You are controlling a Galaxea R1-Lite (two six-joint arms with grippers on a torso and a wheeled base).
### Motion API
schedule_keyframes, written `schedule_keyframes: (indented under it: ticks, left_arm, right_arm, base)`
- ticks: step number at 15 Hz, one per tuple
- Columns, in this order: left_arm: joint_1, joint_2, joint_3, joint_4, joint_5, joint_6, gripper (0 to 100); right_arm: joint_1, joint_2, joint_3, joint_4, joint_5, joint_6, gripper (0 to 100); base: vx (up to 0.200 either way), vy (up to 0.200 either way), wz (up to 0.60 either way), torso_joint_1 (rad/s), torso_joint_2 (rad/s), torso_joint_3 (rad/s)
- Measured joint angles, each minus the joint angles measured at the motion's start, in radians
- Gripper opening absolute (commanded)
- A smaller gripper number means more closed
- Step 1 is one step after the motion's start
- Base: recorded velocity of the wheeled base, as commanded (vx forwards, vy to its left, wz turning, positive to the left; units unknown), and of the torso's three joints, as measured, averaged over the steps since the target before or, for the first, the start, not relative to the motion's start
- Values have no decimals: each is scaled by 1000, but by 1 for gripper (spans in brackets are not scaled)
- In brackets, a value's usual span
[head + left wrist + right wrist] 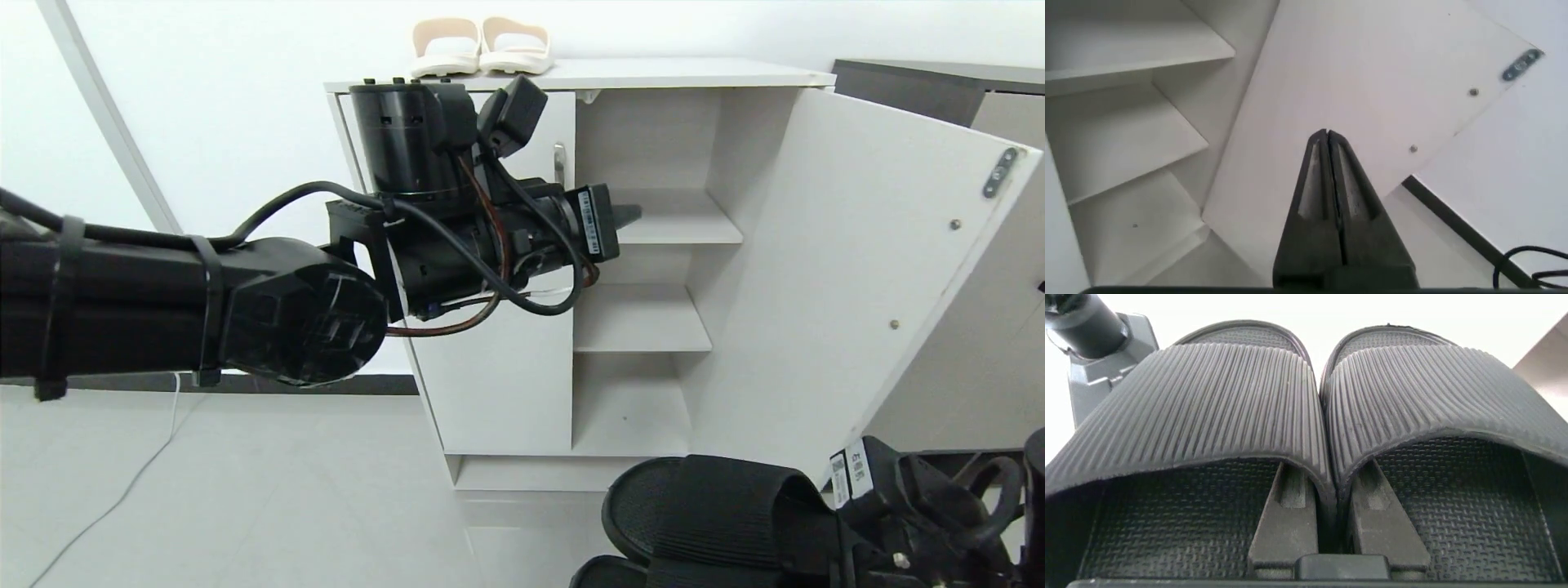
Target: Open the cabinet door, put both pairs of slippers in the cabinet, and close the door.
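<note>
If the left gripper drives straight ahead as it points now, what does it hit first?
Probably the inner face of the open cabinet door: the left wrist view has the shut left gripper aimed at that panel, shelves off to one side. The gap is hard to judge.

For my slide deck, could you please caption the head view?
Left gripper shut before the open cabinet; right gripper holds black slippers low; cream slippers sit on top.
</note>
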State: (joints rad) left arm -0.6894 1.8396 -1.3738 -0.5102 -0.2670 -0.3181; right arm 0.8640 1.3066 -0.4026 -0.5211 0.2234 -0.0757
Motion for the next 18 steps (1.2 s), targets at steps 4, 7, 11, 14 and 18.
schedule_keyframes:
  ticks: [4,7,11,14,18]
  left_arm:
    - [83,-89,106,-16,100,5,0]
    - [161,-237,264,-14,133,6,0]
    - [259,-556,530,39,156,8,0]
    - [317,-898,674,280,164,11,0]
    - [407,-1383,797,710,234,57,0]
  right_arm:
    - [-16,20,-10,-1,-9,4,0]
    - [-27,29,-13,-2,-9,4,0]
    - [-29,29,-13,-3,-9,4,0]
    - [-31,29,-12,-3,-9,3,0]
    - [-31,41,-11,-3,-5,2,0]
  base:
    - [0,0,0,0,0,0]
    - [0,0,0,0,0,0]
    - [0,0,0,0,0,0]
    - [0,0,0,0,0,0]
    - [0,0,0,0,0,0]
